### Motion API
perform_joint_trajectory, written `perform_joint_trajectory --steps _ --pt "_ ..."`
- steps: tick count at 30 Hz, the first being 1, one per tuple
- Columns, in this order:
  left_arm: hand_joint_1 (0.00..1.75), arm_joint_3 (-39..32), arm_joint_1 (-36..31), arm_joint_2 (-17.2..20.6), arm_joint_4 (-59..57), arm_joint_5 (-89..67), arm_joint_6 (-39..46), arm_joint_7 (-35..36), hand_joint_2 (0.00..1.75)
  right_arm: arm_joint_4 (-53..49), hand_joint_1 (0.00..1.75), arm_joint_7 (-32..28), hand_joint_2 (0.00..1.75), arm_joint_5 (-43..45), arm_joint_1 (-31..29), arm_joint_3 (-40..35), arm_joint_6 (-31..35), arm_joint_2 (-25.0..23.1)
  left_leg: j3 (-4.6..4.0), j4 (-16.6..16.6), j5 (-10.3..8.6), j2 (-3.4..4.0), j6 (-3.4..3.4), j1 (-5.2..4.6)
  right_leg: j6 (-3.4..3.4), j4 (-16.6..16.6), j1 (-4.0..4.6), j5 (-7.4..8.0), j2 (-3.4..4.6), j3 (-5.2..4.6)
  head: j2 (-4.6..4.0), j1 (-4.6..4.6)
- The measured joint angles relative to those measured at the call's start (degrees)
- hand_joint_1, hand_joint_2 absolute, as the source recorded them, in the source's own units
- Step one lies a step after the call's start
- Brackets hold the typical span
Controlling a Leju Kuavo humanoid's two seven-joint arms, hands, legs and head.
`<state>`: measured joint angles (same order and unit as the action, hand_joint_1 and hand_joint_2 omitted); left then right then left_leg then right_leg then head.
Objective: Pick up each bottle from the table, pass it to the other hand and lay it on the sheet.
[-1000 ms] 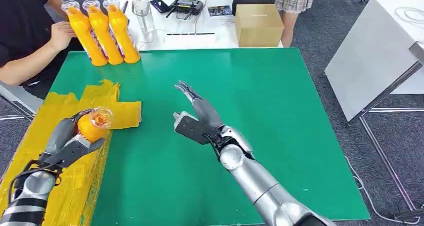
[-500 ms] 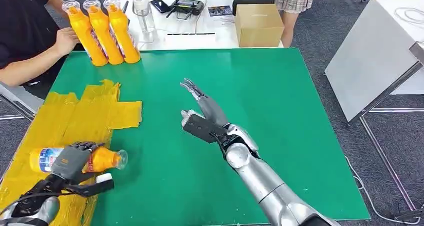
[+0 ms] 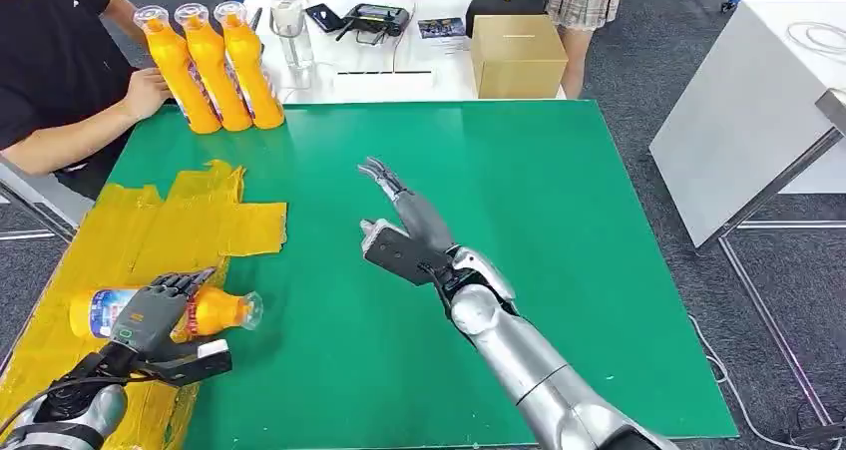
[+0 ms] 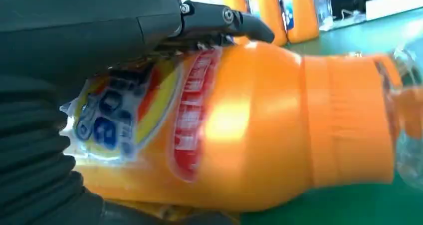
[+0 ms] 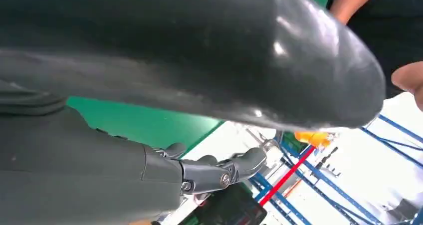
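An orange bottle (image 3: 215,310) with a clear cap lies on its side on the yellow sheet (image 3: 200,221), cap toward the green table top. My left hand (image 3: 150,322) is releasing it, fingers (image 4: 224,20) draped over its body (image 4: 249,125) and thumb spread out beside it. Three more orange bottles (image 3: 211,66) stand upright at the table's far left corner, with a person's hand (image 3: 150,91) against them. My right hand (image 3: 404,232) hovers over the middle of the green table (image 3: 559,201), fingers stretched apart and holding nothing.
A person in black sits at the far left. Behind the green table a white table carries a cardboard box (image 3: 517,56), a controller (image 3: 374,16) and a black bag. Another white table (image 3: 748,121) stands at the right.
My left hand has lowered the bottle from a raised tilt to lying flat on the sheet, nearer to me. My right hand drifted slightly right.
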<state>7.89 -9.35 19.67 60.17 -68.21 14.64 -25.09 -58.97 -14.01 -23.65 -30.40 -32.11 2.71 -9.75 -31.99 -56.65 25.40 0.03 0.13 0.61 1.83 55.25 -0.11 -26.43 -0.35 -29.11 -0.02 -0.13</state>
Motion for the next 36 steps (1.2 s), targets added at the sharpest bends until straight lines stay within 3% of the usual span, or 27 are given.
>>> perform_joint_trajectory --steps 23,27,33,36 --pt "0.00 -0.35 2.20 -0.70 2.65 4.92 1.14 -3.24 0.00 0.00 0.00 0.02 0.00 -0.22 0.00 -0.02 -0.04 0.00 -0.07 -0.01 0.00 0.01 -0.01 0.00 0.00 0.00 0.00 0.00 0.00 -0.08 0.00 0.00" --pt "0.00 -4.20 2.81 -3.83 6.80 17.50 -0.53 -8.73 0.00 -0.09 0.00 -0.50 0.00 -0.72 0.66 0.04 1.07 -0.02 -0.21 -0.05 -0.01 -0.01 0.00 0.01 0.01 -0.01 0.00 0.00 -0.01 -0.26 0.00 0.04" --pt "0.00 -14.05 1.34 -12.41 17.98 42.43 -17.10 -12.44 0.00 -3.37 0.00 -2.80 0.00 -3.21 5.38 0.59 4.42 -1.47 -0.33 -0.05 0.01 0.03 0.00 0.00 0.02 -0.01 -0.01 0.01 0.02 -0.37 0.00 0.00" --pt "0.00 -15.94 1.36 -15.27 21.99 45.62 -20.57 -12.52 0.00 -4.61 0.00 -2.97 0.00 -3.41 6.70 0.92 4.68 -1.77 -0.40 -0.05 0.01 0.03 0.00 0.01 0.02 -0.01 -0.01 0.01 0.03 -0.45 0.00 0.00"
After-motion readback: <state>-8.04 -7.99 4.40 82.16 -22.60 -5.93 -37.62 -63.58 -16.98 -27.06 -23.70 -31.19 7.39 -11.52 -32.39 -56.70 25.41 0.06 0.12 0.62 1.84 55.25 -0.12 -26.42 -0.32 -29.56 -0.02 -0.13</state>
